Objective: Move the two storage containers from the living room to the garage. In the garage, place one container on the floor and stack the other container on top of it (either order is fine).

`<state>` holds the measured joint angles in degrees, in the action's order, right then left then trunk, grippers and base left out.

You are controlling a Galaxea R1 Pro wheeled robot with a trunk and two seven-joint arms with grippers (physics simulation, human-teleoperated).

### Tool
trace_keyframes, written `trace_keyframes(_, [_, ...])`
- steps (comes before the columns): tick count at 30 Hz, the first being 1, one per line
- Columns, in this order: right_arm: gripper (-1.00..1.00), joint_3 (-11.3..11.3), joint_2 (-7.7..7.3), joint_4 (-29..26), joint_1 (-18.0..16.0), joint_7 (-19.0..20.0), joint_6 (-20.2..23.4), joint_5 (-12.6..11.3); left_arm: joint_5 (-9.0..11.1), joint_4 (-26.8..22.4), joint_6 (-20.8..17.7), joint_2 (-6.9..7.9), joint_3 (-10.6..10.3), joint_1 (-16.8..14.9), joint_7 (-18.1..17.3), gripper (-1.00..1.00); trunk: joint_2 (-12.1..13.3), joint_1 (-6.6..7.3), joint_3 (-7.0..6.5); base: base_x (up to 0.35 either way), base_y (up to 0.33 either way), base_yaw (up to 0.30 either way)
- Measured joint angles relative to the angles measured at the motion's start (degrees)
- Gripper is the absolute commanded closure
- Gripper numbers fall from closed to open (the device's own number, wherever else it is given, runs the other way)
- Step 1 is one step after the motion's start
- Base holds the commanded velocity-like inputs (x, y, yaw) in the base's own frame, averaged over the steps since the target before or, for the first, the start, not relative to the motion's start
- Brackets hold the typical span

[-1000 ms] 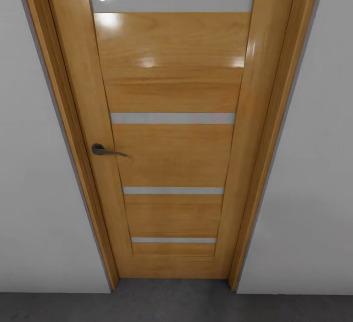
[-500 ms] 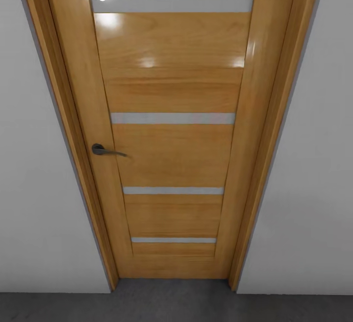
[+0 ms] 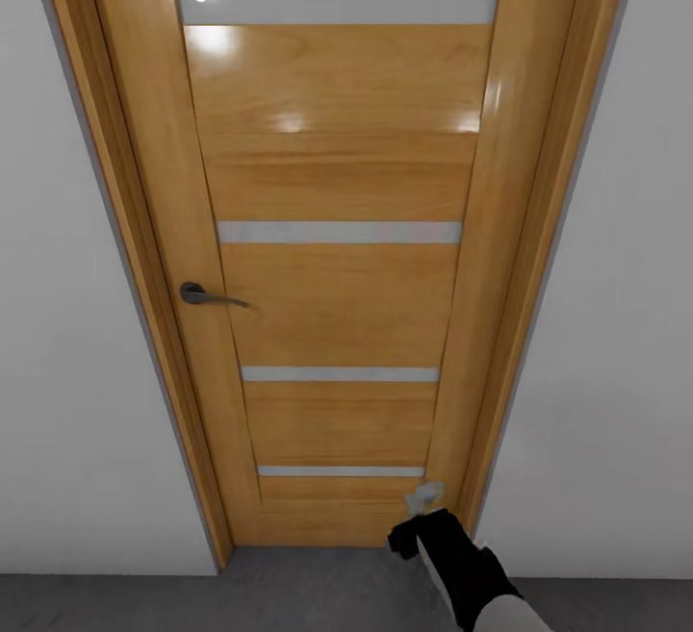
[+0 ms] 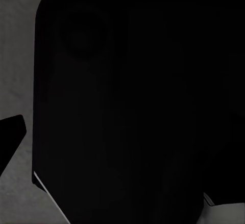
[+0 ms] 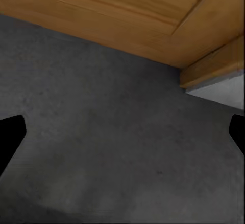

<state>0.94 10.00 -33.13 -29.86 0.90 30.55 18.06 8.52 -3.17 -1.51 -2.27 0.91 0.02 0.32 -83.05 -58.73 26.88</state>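
Door [image 3: 337, 305]: shut, its handle [image 3: 207, 296] untouched.
Right claw [image 3: 423, 507]: low by the door's bottom corner, spread, holding nothing.
Left claw: cannot tell.
Floor [image 5: 112, 132]: dark grey.

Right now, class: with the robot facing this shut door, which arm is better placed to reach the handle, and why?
Probably the right. Its hand is raised near the door's lower right corner, fingers apart. The handle lies on the left, but the left wrist camera faces a dark body close up.

my head camera looks down at a closed door [image 3: 337, 276] from close by; my right wrist camera, low, shares its base and the floor [image 5: 112, 147].
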Motion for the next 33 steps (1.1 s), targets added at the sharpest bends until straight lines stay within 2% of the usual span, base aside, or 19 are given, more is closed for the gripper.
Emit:
trace_keyframes(1, [-1.0,0.3,0.0,-0.5,-2.9,0.0,0.7,0.1,0.0,0.0,0.0,0.0,0.0,0.0,0.0,-1.0,0.0,0.0,-0.03,0.0,0.0,0.0])
trace_keyframes(4, [-1.0,1.9,0.0,-3.0,-4.2,0.0,2.4,0.0,0.0,0.0,0.0,-0.01,0.0,0.0,0.0,-1.0,0.0,0.0,-0.01,0.0,0.0,0.0])
trace_keyframes(7, [-1.0,5.6,0.0,-8.2,-5.3,0.1,4.3,-0.1,0.0,0.0,0.0,-0.01,0.0,0.0,0.0,-1.0,0.0,0.0,-0.01,0.0,0.0,0.0])
trace_keyframes(10, [-1.0,11.0,0.0,-14.4,-5.7,0.1,6.7,-0.3,0.0,-0.1,0.0,0.03,0.0,0.0,-0.1,-1.0,0.0,0.0,-0.02,0.0,0.0,0.0])
trace_keyframes(15, [-1.0,18.5,0.0,-24.4,-6.0,0.1,9.6,-0.5,0.0,-0.1,0.0,0.07,0.0,0.0,-0.1,-1.0,0.0,0.0,-0.02,0.0,0.0,0.0])
trace_keyframes(19, [-1.0,21.0,0.0,-28.5,-8.6,0.1,12.0,-0.8,0.0,-0.1,0.0,0.08,-0.1,0.0,-0.1,-1.0,0.0,0.0,-0.02,0.0,0.0,0.0])
trace_keyframes(22, [-1.0,21.7,0.0,-29.2,-11.0,0.6,13.7,-2.5,0.0,-0.1,0.0,0.08,-0.1,0.0,-0.1,-1.0,0.0,0.0,-0.01,0.0,0.0,0.0])
trace_keyframes(25, [-1.0,23.4,0.0,-29.5,-12.7,1.1,14.6,-6.4,0.0,-0.1,0.0,0.08,-0.1,0.0,-0.1,-1.0,0.0,0.0,-0.01,0.0,0.0,0.0])
trace_keyframes(26, [-1.0,26.1,0.0,-29.6,-13.1,1.2,14.9,-9.2,0.0,-0.1,0.0,0.08,-0.1,0.0,-0.1,-1.0,0.0,0.0,-0.01,0.0,0.0,0.0])
trace_keyframes(28, [-1.0,30.8,0.0,-29.6,-13.4,1.3,14.8,-12.4,0.0,-0.1,0.0,0.08,-0.1,0.0,-0.1,-1.0,0.0,0.0,-0.01,0.0,0.0,0.0])
trace_keyframes(30, [-1.0,33.3,0.0,-29.6,-13.5,1.3,14.7,-13.6,0.0,-0.1,0.0,0.08,-0.1,0.0,-0.1,-1.0,0.0,0.0,-0.01,0.0,0.0,0.0])
trace_keyframes(31, [-1.0,35.5,0.0,-29.6,-13.5,1.3,14.6,-15.0,0.0,-0.1,0.0,0.08,-0.1,0.0,-0.1,-1.0,0.0,0.0,-0.01,0.0,0.0,0.0])
trace_keyframes(33, [-1.0,38.1,0.0,-29.6,-13.6,1.3,14.4,-17.2,0.0,-0.1,0.0,0.08,-0.1,0.0,-0.1,-1.0,0.0,0.0,-0.01,0.0,0.0,0.0])
